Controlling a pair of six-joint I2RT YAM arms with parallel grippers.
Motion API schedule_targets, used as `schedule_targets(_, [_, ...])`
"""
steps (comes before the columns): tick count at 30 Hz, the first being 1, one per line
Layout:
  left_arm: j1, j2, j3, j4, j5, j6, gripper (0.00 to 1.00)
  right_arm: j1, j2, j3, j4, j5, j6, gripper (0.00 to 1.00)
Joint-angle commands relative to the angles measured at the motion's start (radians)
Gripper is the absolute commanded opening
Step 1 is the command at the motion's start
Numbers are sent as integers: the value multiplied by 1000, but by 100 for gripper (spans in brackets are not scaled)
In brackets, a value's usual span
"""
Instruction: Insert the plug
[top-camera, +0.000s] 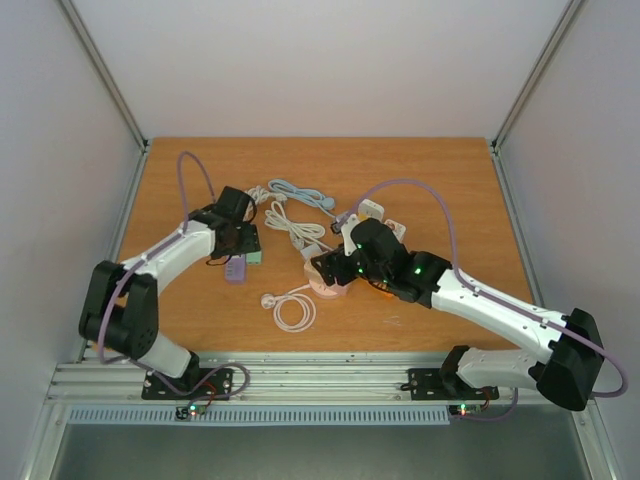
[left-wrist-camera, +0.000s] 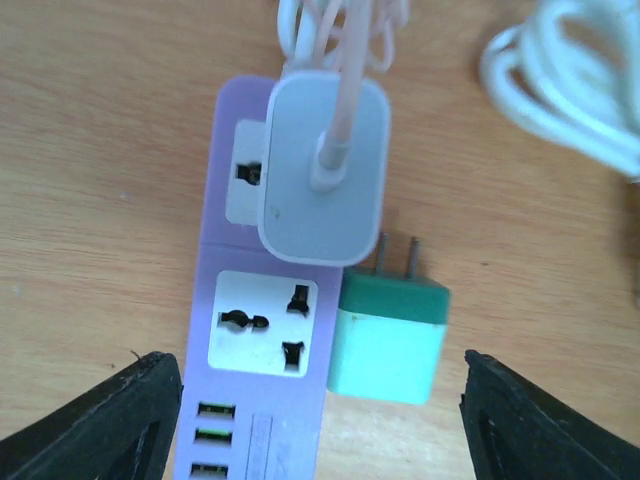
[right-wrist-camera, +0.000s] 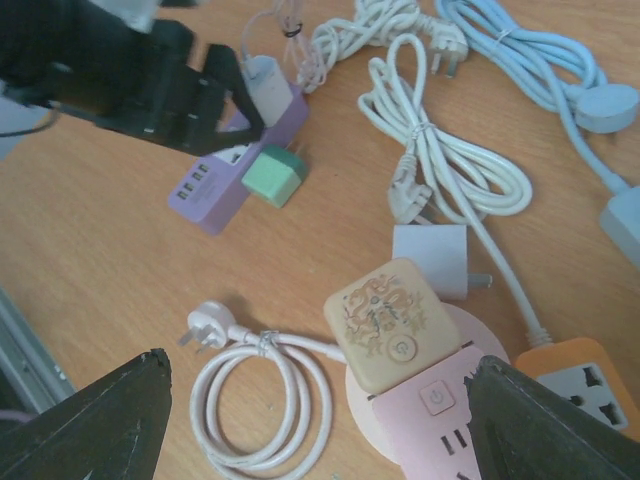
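Over on the left of the wooden counter (left-wrist-camera: 90, 150), the job looked all but finished. The white square charger plug (left-wrist-camera: 325, 165) sat pressed into the upper socket of the purple plastic power strip (left-wrist-camera: 232, 248), its pale cable (left-wrist-camera: 345, 70) running up and away. The left hand (left-wrist-camera: 315, 358) hung above it with both fingers spread wide, gripping nothing. A mint-green cube adapter (left-wrist-camera: 388, 345) lay loose just beside the strip's free lower socket (left-wrist-camera: 262, 322), its 2 prongs bare. The right hand (right-wrist-camera: 320, 362) was wide open and empty too, poised over a cream patterned adapter (right-wrist-camera: 392, 320) seated in the round pink power strip (right-wrist-camera: 440, 420). My read: this was the let-go step. The next call would be a straight lift clear, minding that cable, and a check that the plug sat flush.
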Motion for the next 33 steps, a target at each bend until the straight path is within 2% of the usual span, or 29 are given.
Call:
schedule_targets(1, [0,-131,29,-47,5,-20,77,5,38,62,-54,90,78,81])
schedule_targets(6, [28,-275,35,-128,-12,-60,77,5,131,153,-105,114,185,79])
schedule_targets(12, [90,-542,29,-157,21,-87,78,8,401,381,-175,64,319,74])
schedule_targets(14, [99,-634,35,-155,20,-70,80,17,507,475,-195,42,345,69])
schedule_targets(18, [103,-781,40,-147,31,6,81,63,684,656,-223,50,367,67])
schedule_targets(22, [104,-889,-22,-114,-6,87,81,108,847,813,-305,111,419,67])
schedule_targets(26, [92,-961,-100,-91,-100,97,81,121,955,876,-314,112,486,60])
schedule_targets(29, [73,-1004,-143,-65,-156,100,81,127,1013,933,-338,109,507,59])
schedule_targets(33, [63,-1033,-156,-59,-159,127,81,135,1053,989,-391,132,563,60])
